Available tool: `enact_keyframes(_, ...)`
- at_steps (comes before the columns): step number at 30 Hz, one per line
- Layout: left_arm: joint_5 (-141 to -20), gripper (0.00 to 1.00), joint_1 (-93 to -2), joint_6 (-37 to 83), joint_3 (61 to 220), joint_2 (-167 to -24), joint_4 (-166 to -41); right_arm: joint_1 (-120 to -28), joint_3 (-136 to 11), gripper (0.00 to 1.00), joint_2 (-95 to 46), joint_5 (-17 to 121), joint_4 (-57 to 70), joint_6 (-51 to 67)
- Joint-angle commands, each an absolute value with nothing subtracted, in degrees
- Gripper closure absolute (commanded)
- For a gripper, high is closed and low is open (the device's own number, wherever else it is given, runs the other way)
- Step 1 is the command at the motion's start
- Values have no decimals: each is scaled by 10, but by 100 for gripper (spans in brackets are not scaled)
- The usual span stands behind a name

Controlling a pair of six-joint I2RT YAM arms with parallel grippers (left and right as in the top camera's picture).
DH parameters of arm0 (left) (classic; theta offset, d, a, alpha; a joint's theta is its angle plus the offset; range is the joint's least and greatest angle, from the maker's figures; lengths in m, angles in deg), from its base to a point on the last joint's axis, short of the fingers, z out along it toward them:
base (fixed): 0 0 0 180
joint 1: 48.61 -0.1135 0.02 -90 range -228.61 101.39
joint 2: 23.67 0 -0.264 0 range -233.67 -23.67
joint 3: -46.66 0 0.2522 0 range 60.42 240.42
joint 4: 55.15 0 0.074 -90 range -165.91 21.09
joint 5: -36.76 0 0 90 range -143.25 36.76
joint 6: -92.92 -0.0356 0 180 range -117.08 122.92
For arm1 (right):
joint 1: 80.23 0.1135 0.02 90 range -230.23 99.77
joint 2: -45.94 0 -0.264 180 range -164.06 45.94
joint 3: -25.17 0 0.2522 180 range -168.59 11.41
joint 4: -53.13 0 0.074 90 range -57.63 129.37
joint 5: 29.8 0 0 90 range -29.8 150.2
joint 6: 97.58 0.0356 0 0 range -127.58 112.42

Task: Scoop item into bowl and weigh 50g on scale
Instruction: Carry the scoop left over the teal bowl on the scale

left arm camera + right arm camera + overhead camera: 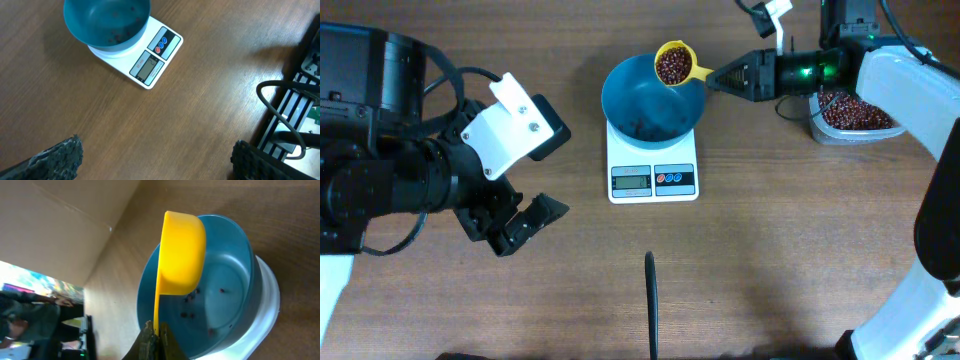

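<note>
Ahead of our right jaws, above the bowl [625, 95] on the scale [652, 180] | right jaws clenched on the yellow scoop [182, 250], beans [672, 66] heaped inside | our left jaws released, well apart

No text can be read; the scale [652, 158] display's digits are too small.
</note>
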State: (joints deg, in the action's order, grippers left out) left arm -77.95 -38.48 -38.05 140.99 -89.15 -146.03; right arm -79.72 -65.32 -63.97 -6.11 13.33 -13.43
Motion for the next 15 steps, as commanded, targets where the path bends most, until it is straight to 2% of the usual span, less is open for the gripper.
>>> enact_keyframes(1,-790,1,-388,-390,1421,-892,-1460,-790,-662,96,-640,-51,135,-183)
enact_keyframes(10,-790,1,-388,-390,1421,-892,-1460,-780,-662,96,-563,57,83,-250)
enact_keyframes(15,-790,1,-388,-390,1421,-892,-1460,-737,-662,96,-556,163,77,-263)
